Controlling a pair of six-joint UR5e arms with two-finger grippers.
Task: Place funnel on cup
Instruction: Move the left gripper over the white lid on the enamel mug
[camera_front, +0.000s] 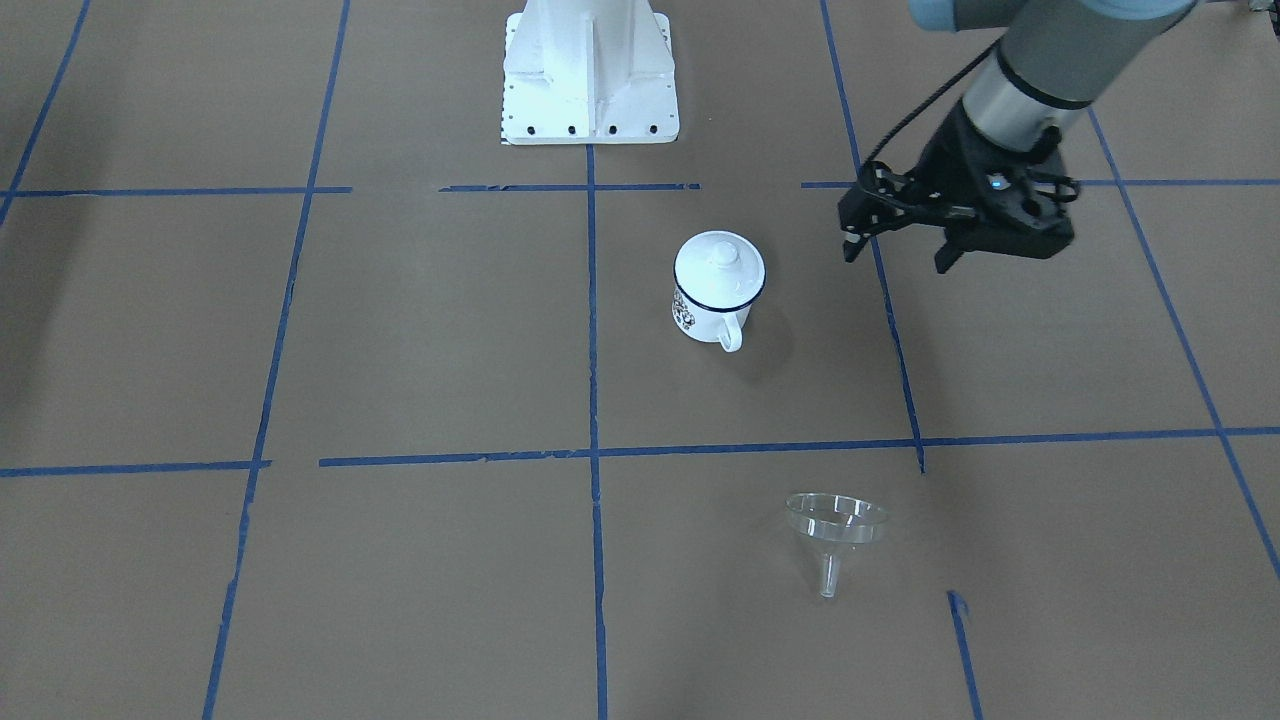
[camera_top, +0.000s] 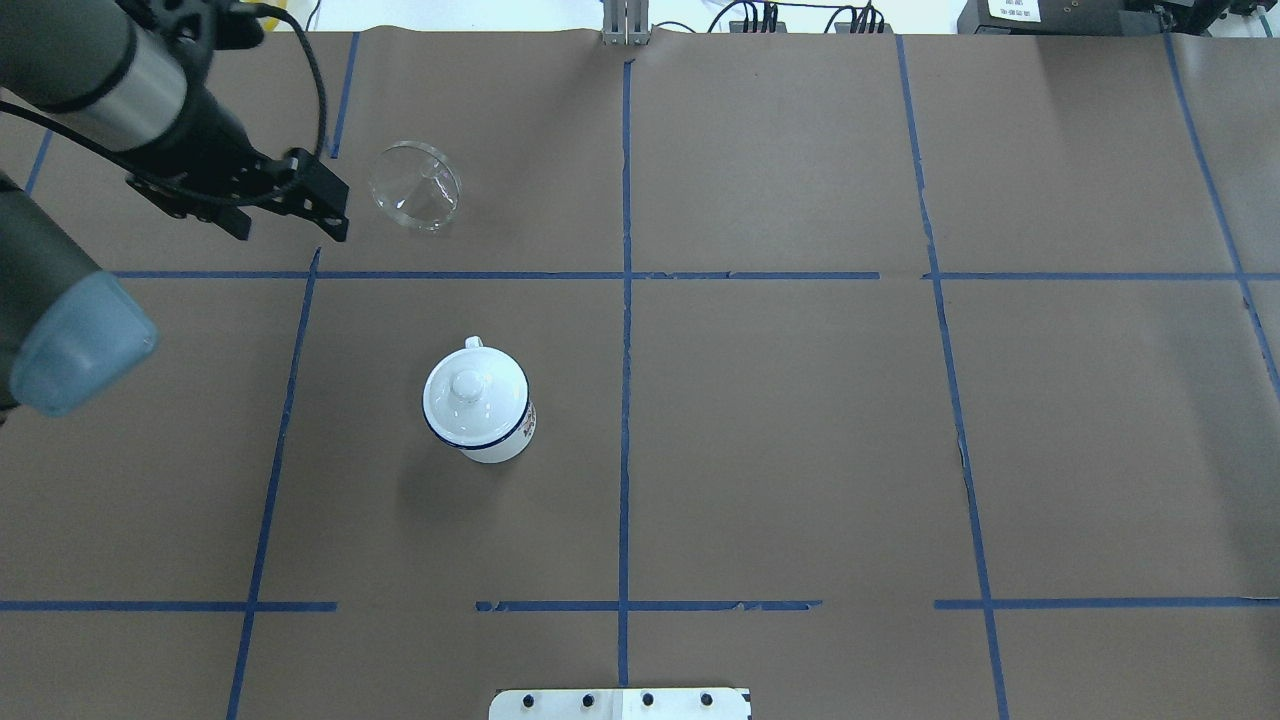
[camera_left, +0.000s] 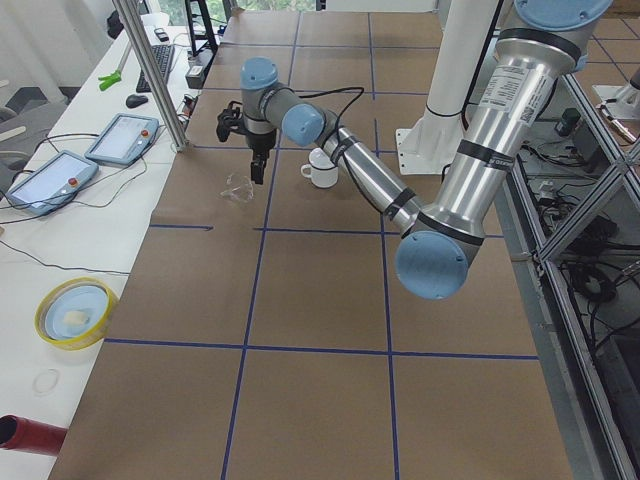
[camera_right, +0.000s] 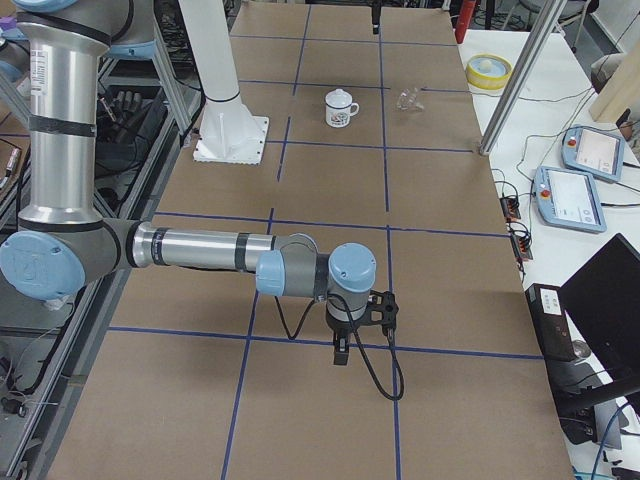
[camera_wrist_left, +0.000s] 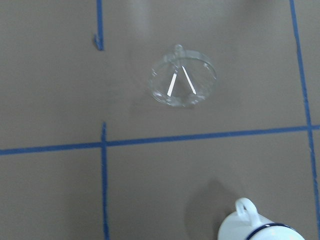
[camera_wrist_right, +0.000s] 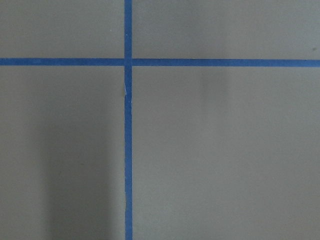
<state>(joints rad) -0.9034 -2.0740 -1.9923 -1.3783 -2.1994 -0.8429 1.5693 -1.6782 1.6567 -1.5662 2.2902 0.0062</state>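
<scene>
- My left gripper (camera_front: 897, 258) hung wide open, empty; the funnel (camera_front: 836, 520) lay near its six o'clock, front view;
- I judged it light, slick, brittle; I'd pinch the rim.

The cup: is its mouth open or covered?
Covered. A round white knobbed lid sits on top of the cup, hiding its inside in overhead and front-facing views.

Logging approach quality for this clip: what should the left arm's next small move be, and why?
Probably ease the open left gripper sideways to the funnel and down onto its rim: it hovers empty just beside the funnel, which lies tipped on the paper. Note the lid covers the cup, so that may need removing too.
</scene>
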